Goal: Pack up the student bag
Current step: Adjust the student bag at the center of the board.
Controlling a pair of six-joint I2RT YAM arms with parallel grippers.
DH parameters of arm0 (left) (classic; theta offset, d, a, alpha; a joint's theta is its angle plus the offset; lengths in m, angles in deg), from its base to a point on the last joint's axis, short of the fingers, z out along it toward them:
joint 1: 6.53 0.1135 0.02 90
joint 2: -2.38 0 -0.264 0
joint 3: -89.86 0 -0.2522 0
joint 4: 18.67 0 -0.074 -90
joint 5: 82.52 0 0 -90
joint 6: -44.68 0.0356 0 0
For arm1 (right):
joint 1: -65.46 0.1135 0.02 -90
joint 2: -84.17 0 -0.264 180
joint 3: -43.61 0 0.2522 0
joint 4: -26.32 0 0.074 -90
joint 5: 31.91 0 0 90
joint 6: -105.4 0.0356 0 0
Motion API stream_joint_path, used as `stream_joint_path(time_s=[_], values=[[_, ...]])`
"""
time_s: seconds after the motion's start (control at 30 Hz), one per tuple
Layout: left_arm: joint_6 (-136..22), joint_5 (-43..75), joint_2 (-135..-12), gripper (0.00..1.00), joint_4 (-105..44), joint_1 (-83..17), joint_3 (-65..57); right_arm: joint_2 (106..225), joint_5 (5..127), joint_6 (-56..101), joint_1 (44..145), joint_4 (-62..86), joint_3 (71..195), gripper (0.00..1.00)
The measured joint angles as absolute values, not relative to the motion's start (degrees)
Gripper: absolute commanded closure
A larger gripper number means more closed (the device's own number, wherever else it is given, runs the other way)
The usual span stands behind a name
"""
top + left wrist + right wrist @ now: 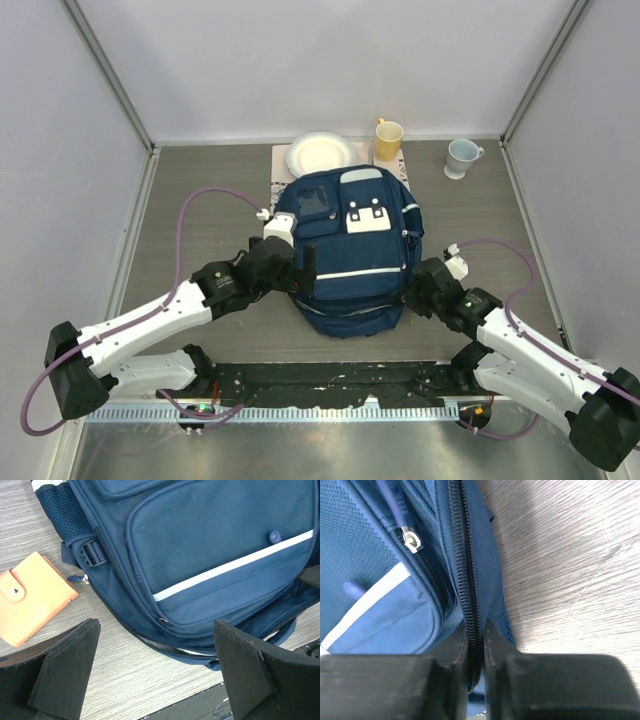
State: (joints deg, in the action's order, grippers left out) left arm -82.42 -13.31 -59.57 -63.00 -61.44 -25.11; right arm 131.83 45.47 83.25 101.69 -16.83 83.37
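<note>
The student bag (350, 240) lies flat mid-table, navy with white stripes and a white buckle patch. My left gripper (300, 265) hovers at its lower left side, open wide. In the left wrist view the bag (225, 545) fills the top, and nothing sits between the fingers of the left gripper (155, 625). My right gripper (420, 285) is at the bag's lower right edge. In the right wrist view this gripper (476, 630) is shut on the bag's (370, 580) zipper seam (465, 580), with fabric pinched between both fingers. A zipper pull (410, 539) lies further up.
An orange wallet (32, 597) lies on the table left of the bag. Behind the bag are a white plate (318, 153) on a mat, a yellow cup (388, 137) and a pale mug (461, 157). The black base rail (330, 380) runs along the near edge.
</note>
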Motion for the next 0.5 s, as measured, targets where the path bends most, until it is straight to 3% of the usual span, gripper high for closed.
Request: stream_joint_path(time_s=[0.2,0.5], values=[[-82.4,-12.9,-59.6,0.01,-63.1,-60.8,-25.8,128.5,39.5,77.7,101.6,-22.7,85.3,0.99],[-82.5,-12.5,-59.6,0.0,-61.7,-58.1,-28.4,135.3,29.8,65.7,100.2,-30.6,93.1,0.99]])
